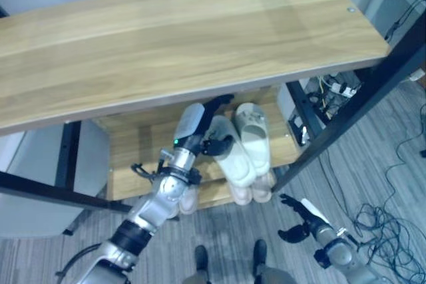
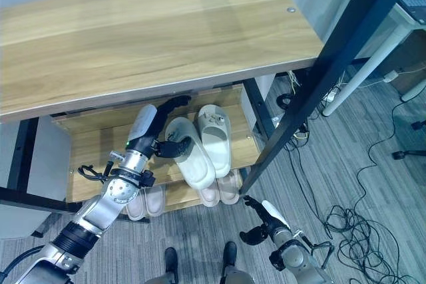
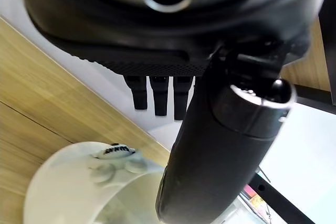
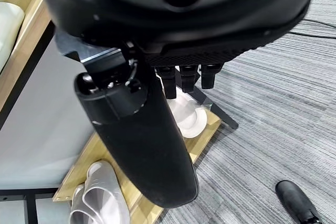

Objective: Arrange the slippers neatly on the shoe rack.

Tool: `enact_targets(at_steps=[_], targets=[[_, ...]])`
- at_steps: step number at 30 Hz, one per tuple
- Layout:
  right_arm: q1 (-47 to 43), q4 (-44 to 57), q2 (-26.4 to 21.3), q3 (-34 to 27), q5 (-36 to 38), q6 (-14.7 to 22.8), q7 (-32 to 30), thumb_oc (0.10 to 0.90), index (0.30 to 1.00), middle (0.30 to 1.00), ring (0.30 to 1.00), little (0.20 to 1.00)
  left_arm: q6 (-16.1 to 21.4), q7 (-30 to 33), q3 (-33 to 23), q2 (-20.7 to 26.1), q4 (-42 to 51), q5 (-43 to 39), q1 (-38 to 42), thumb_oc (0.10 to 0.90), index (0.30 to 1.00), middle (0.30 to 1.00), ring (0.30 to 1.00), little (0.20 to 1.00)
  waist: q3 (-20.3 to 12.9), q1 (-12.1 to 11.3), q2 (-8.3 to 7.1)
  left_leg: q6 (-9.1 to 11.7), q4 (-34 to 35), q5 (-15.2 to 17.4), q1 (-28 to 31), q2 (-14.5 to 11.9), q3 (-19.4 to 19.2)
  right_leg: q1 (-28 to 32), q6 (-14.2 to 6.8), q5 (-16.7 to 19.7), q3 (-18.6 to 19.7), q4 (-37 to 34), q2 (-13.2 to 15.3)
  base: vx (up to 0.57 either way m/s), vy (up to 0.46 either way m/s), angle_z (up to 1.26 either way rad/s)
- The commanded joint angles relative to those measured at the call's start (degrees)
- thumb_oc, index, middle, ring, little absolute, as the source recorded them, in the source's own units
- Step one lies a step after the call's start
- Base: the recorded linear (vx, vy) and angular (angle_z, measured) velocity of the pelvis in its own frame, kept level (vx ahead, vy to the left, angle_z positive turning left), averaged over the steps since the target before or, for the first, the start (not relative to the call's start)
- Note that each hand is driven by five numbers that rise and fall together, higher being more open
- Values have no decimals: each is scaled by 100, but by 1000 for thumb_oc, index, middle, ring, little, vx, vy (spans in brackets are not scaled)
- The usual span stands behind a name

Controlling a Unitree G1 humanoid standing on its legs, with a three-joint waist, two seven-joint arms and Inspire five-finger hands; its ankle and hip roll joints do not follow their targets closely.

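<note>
Nearest, the right hand (image 2: pixel 266 221) is hanging idle low over the floor, its fingers relaxed and loosely spread, holding nothing. Further in, the left hand (image 2: pixel 163 131) is reaching under the wooden top (image 1: pixel 200 44) onto the middle shelf (image 2: pixel 100 151), thumb and fingers opening to release the left slipper (image 2: pixel 190 154), which is lying just beside the right slipper (image 2: pixel 216 138). Judging by this, placing is under way; next it is needing squaring beside its mate, then letting go, while other pairs (image 2: pixel 219 191) are sitting on the lower shelf
</note>
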State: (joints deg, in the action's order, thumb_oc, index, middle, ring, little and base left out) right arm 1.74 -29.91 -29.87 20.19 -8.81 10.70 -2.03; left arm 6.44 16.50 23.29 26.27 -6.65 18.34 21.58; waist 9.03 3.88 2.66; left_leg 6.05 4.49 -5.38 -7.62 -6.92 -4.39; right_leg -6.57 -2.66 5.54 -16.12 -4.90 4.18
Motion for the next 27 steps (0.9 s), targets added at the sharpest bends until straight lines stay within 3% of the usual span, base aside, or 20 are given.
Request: enact_targets(at_steps=[1,14,27], targets=[[-109,290,-172,20,145,414,-230,800,900,900,900,900,610,208,-304,95,213,-47,439,800,900,900,900,900,-370,-59,-105,23,51,280,76,-44,-477,-50,-608,-390,118,-10,314,0,0,0],[-98,119,83,31,86,344,-282,800,900,900,900,900,617,-10,-638,-194,611,-615,-504,800,900,900,900,900,-328,-259,-197,-4,51,278,171,-31,-349,153,-563,-453,-22,-10,312,-3,-7,6],[-135,62,80,35,48,273,-417,800,900,900,900,900,470,104,-355,-500,75,-771,-305,800,900,900,900,900,-204,-261,-299,-18,51,266,139,-45,-295,134,-553,-429,-51,-10,310,-8,-2,4]])
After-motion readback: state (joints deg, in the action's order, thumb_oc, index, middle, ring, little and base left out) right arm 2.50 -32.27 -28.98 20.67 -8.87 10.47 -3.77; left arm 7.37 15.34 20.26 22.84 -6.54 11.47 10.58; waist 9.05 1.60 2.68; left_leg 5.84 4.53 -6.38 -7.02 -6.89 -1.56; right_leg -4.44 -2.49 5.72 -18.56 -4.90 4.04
